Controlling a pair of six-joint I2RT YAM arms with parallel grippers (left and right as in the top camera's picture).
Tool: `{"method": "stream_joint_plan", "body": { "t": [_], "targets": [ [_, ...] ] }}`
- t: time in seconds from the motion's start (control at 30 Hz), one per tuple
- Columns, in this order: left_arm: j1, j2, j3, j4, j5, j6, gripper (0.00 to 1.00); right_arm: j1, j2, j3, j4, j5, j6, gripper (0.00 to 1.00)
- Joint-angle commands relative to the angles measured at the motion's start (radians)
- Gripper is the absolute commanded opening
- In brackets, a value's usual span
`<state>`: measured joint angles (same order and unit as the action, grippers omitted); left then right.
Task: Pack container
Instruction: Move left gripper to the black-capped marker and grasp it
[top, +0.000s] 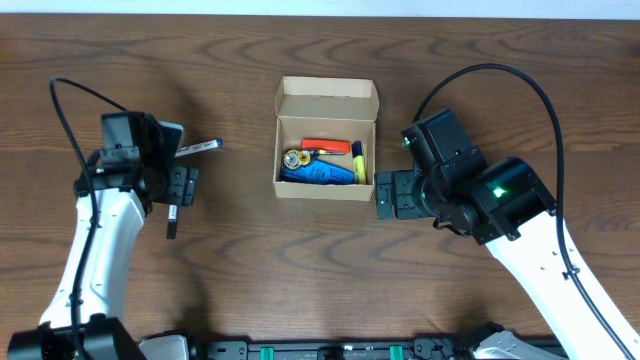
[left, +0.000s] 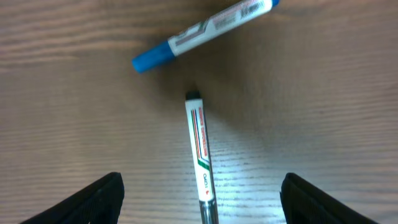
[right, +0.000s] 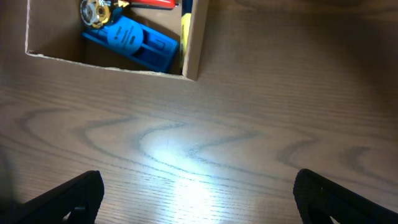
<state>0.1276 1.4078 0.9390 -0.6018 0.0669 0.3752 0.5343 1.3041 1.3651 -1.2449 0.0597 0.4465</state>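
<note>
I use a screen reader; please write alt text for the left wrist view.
Two markers lie apart on a wooden table: a black-tipped marker runs up the middle, framed by the open left pincer, and a blue-capped marker lies slanted beyond it.

I rate this a robot lab bench: wood-grain table (top: 300, 270), cabled left arm (top: 95, 245), right arm (top: 545, 262), mount rail (top: 320, 350).

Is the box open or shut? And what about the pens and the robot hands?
cardboard box: open, flap back, things inside
blue-capped marker: lying flat, outside the box
dark-tipped marker: lying flat, under the left gripper
left gripper: open, empty
right gripper: open, empty
</note>
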Motion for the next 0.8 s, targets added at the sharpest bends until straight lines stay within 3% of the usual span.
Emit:
{"method": "stream_joint_plan", "body": {
  "t": [0.0,0.7,0.77],
  "targets": [
    [0.005,0.035,-0.066,0.057,-0.012,0.011,0.8,0.003,-0.01,0.007,-0.002,0.003,-0.01,0.99],
    [0.005,0.27,-0.112,0.23,-0.026,-0.024,0.69,0.003,-0.01,0.007,-0.002,0.003,-0.01,0.99],
    [0.01,0.285,-0.112,0.237,-0.025,-0.024,0.64,0.003,-0.01,0.007,-0.002,0.003,-0.01,0.99]
  ]
}}
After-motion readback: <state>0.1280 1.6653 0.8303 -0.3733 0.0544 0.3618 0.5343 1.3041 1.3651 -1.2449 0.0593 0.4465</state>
